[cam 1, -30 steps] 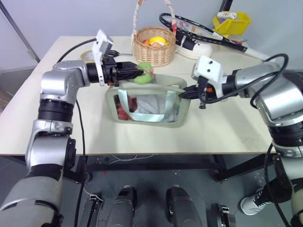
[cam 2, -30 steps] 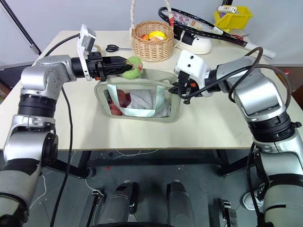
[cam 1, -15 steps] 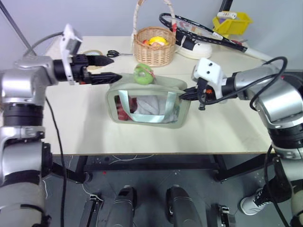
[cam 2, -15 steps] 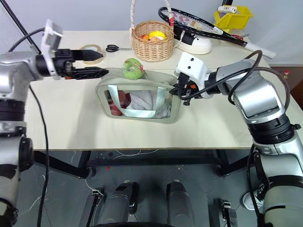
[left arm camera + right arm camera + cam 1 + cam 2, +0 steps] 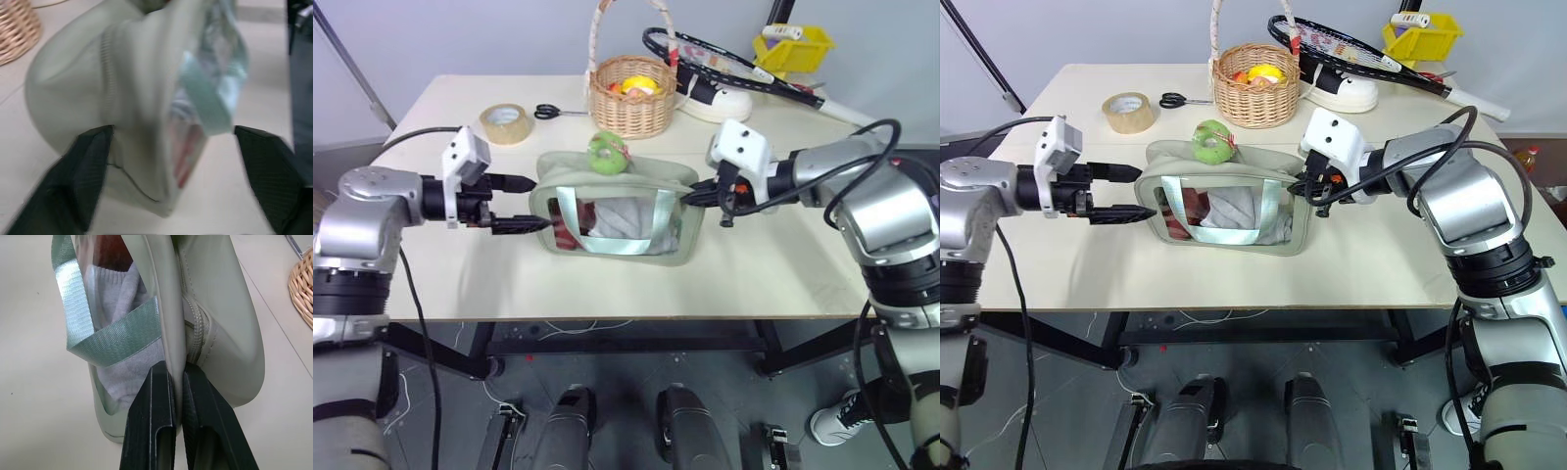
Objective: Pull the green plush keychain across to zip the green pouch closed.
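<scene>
One pale sage-green fabric pouch (image 5: 617, 213) with a clear window and two light-green straps stands mid-table (image 5: 773, 284), no writing legible on it. One small fuzzy bright-green plush keychain (image 5: 607, 152) sits on its top edge. The right hand (image 5: 177, 382) pinches the pouch's end seam. The left hand (image 5: 527, 204) gapes wide, empty, beside the pouch's opposite end, bare tabletop around it.

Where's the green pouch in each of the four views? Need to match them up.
Left eye: the green pouch at table centre, in front of the wicker basket.
Right eye: centre, same basket behind.
Left wrist: its end, between the open fingers.
Right wrist: its other end, pinched by the fingers.
Shared landmark: its light-green straps.
</scene>
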Controlling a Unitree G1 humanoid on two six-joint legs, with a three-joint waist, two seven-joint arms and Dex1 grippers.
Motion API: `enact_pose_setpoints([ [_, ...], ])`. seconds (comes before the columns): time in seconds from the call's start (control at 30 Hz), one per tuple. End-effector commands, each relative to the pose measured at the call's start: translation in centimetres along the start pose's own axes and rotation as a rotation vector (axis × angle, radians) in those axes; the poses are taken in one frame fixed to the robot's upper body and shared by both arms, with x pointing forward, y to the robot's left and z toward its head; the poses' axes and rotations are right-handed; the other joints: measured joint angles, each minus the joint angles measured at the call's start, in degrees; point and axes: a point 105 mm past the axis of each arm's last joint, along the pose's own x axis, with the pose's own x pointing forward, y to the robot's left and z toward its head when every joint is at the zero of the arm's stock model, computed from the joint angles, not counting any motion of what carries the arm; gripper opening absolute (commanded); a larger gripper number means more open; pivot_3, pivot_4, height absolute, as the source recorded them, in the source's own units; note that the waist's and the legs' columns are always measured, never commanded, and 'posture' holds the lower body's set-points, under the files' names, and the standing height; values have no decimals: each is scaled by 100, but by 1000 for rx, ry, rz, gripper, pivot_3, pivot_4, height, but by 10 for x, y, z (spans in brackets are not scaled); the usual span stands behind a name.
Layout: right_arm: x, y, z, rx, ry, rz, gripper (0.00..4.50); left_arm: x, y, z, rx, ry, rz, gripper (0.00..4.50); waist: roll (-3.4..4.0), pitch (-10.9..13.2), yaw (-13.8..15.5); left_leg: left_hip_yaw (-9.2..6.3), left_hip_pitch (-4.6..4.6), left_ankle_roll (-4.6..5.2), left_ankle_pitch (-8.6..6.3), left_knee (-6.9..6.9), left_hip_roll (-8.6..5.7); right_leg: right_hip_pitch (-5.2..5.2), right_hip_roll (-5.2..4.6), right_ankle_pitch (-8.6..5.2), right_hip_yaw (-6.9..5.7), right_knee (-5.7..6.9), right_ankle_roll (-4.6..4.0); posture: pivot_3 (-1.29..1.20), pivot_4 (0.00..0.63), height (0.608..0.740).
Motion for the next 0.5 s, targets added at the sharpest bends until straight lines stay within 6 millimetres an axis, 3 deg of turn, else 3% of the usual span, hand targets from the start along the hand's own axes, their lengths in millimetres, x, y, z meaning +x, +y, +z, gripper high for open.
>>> enact_pose_setpoints([
  [0.03, -3, 0, 9, -30, -19, 2, 0, -1, 1, 15, 33, -42, 8, 2119, 0, 0, -1, 0, 0, 0, 0, 0, 0, 0, 0, 0, 0, 0, 0, 0, 150, 644],
  [0.17, -4, 0, 8, -29, -16, 2, 0, 0, 1, 14, 28, -55, 12, 132, 0, 0, 1, 0, 0, 0, 0, 0, 0, 0, 1, 0, 0, 0, 0, 0, 150, 644],
  [0.3, -6, 4, 8, -53, -8, 24, 0, 0, -1, 18, 32, -52, 12, 53, 0, 0, 6, 0, 0, 0, 0, 0, 0, 0, 1, 0, 0, 0, 0, 0, 150, 644],
  [0.33, -7, 5, 10, -67, -12, 35, 602, 0, -1, 17, 28, -50, 18, 0, 0, 0, 9, 0, 0, 0, 0, 0, 0, 0, 0, 0, 0, 0, 0, 0, 150, 644],
  [0.4, -13, 9, 17, -94, -38, 60, 1095, 2, -3, 16, 23, -46, 17, 0, 0, 0, 11, 0, 0, 0, 0, 0, -1, 1, 0, 0, 0, 0, 1, 0, 150, 644],
  [0.5, -23, 10, 39, -120, -129, 80, 2671, 3, -5, 11, 19, -40, 17, 0, 0, 0, 11, -1, -1, 0, 0, 0, -1, 1, -1, 0, 0, 0, 1, 0, 150, 644],
])
